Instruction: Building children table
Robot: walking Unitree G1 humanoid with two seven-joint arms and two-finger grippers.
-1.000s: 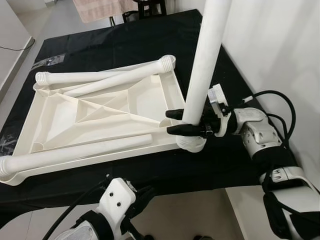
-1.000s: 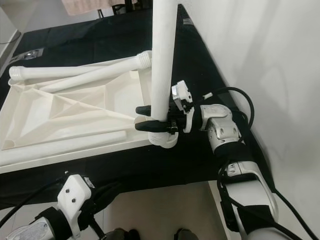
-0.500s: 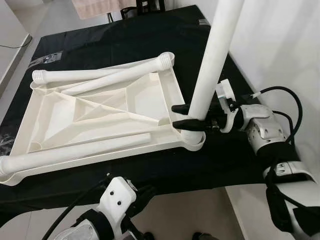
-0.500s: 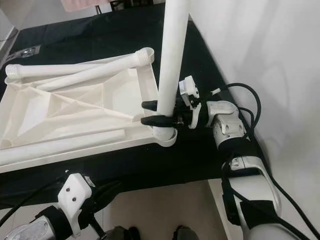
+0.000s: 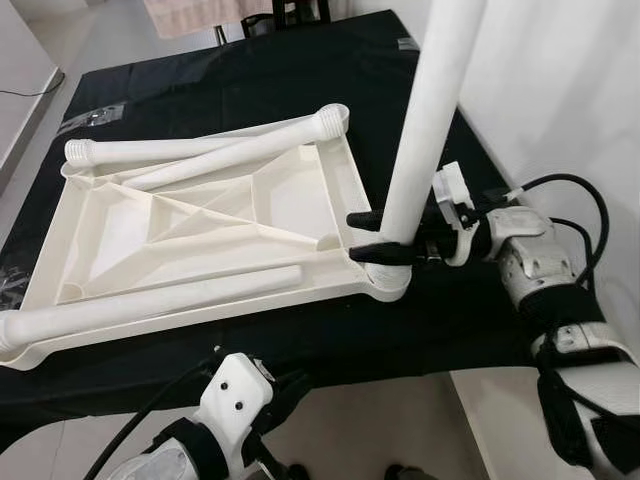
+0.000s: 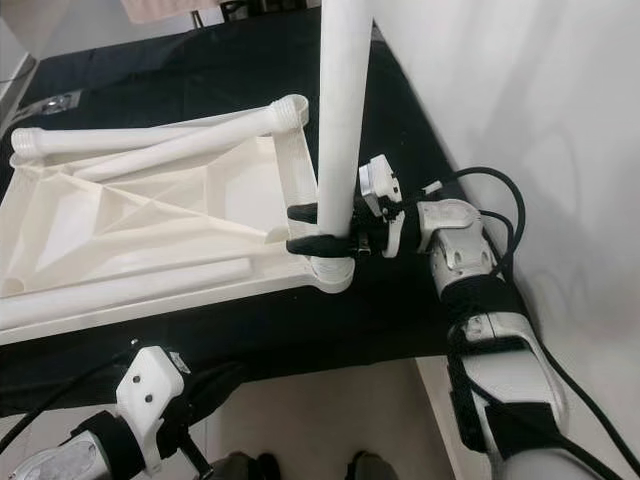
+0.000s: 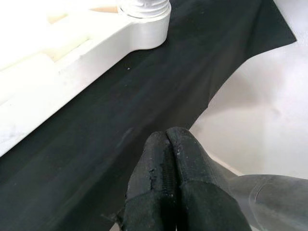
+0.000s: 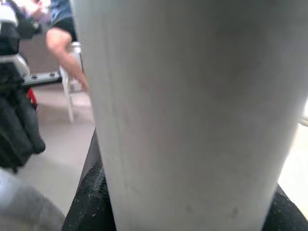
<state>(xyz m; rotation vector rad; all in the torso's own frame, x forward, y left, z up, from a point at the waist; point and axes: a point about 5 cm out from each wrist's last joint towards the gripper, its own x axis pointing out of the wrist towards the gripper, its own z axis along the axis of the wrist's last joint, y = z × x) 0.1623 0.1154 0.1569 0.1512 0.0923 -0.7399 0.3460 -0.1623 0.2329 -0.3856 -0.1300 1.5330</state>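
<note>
White plastic tabletop lies upside down on a worktop covered in black cloth, ribbed underside facing up. Right gripper reaches in from the right, jaws clenched around a white table leg low on its shaft; the leg stands nearly upright, tilted slightly, its lower end in the corner socket at the tabletop's near right corner. In the right wrist view the leg sits close between the black fingers, and a person's leg beside a chair shows far behind. Three more legs lie flat on the tabletop: one along the far edge, one diagonal just beside it, one along the near edge. Left gripper hangs low by the worktop's near edge, jaws pressed together, holding nothing, well apart from the tabletop.
</note>
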